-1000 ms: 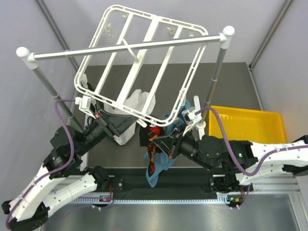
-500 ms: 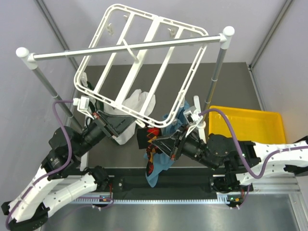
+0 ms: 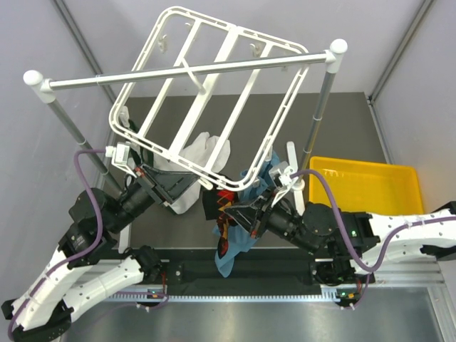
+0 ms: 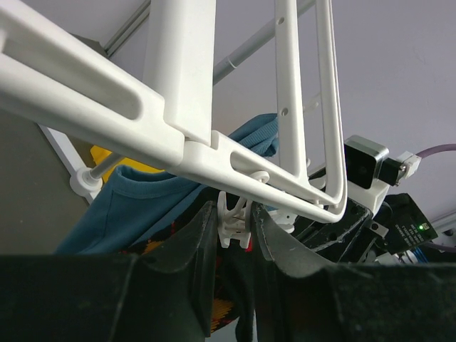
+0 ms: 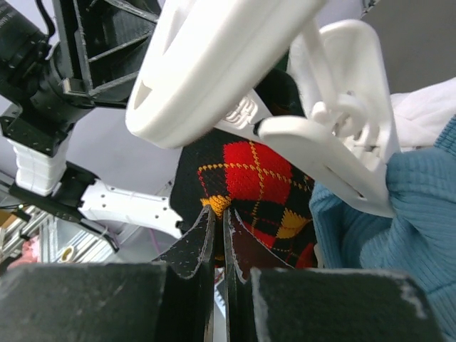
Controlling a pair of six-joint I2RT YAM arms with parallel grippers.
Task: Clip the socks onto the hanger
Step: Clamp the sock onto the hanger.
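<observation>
The white hanger (image 3: pixel 206 92) hangs tilted from the rail. My left gripper (image 3: pixel 198 187) is at its near edge. In the left wrist view its fingers (image 4: pixel 196 235) squeeze a small white clip (image 4: pixel 235 222) under the hanger bar (image 4: pixel 142 121). My right gripper (image 3: pixel 239 210) is just right of it and is shut on a black argyle sock (image 3: pixel 225 214). In the right wrist view the gripper (image 5: pixel 219 217) pinches the sock's (image 5: pixel 260 178) edge just below the hanger rim (image 5: pixel 214 64). I make out only one sock.
A teal cloth (image 3: pixel 254 178) hangs clipped beside the sock, and shows in the right wrist view (image 5: pixel 420 235). A white cloth (image 3: pixel 206 151) hangs behind. The silver rail (image 3: pixel 185 71) stands on two posts. A yellow bin (image 3: pixel 363 187) sits at the right.
My right gripper has barely moved with the sock. The left arm has shifted slightly.
</observation>
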